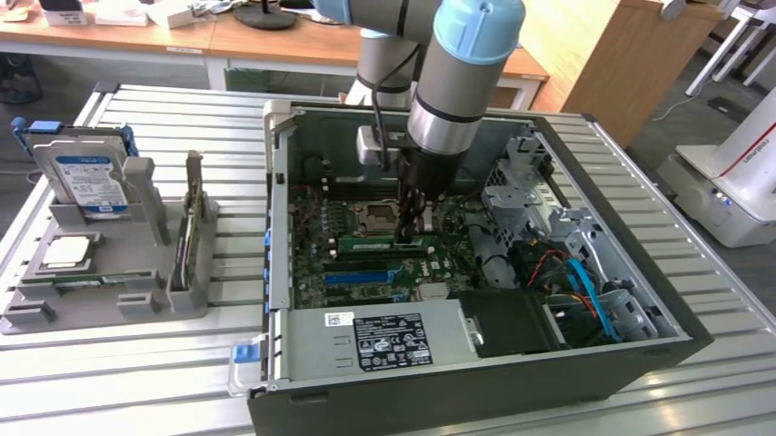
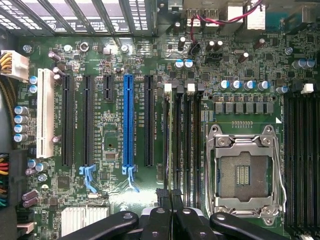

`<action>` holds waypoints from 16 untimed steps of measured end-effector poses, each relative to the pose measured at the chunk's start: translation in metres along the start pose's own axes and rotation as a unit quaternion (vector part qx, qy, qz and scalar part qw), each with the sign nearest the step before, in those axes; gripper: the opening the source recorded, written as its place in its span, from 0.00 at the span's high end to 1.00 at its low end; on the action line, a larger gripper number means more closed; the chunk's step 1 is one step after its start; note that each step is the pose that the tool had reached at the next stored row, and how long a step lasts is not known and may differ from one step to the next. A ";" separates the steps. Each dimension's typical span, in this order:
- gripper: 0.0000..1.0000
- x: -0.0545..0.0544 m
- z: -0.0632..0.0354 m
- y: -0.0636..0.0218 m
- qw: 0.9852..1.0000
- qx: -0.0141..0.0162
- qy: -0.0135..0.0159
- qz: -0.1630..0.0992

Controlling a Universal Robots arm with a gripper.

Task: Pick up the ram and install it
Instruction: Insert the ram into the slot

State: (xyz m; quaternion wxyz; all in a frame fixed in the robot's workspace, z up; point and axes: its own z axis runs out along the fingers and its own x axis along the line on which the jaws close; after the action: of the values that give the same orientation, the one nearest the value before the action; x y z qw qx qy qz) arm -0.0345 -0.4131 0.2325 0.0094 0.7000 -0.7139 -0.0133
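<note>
While the arm (image 1: pixel 455 91) hangs down into the open computer case (image 1: pixel 424 400), the pincer (image 1: pixel 412 234) sits low over the motherboard (image 2: pixel 107 125), at the bank of memory slots.

Pincer state: clenched. In the wrist view its two black fingers (image 2: pixel 161 220) stand close together with a thin board edge between them, in line with one of the long dark slots.

Ram (image 1: pixel 376 242): grasped at its upper edge. It stands on edge as a slim green strip directly under the pincer and runs from the fingertips toward the exterior view's left. It lies along the slot. Whether it is fully seated cannot be told.

Just beside the pincer, on the far side of the ram in the exterior view, is the processor socket (image 2: pixel 242 172). Its metal frame is closed around an empty centre.

On the pincer's other side the expansion slots lie parallel to the memory slots, among them a blue slot (image 2: pixel 128 125) and a white slot (image 2: pixel 45 112).

Well apart from the pincer, outside the case toward the exterior view's left, a grey holder (image 1: pixel 194 272) rests on the slatted tabletop (image 1: pixel 122 363). It carries an upright hard drive (image 1: pixel 91 177) and a flat processor chip (image 1: pixel 69 252).
</note>
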 end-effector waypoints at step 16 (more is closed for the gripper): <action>0.88 0.000 0.0014 -0.0007 1.000 -0.001 0.000 0.000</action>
State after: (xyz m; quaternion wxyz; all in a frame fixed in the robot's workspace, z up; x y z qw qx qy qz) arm -0.0339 -0.4131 0.2311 0.0103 0.7002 -0.7138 -0.0141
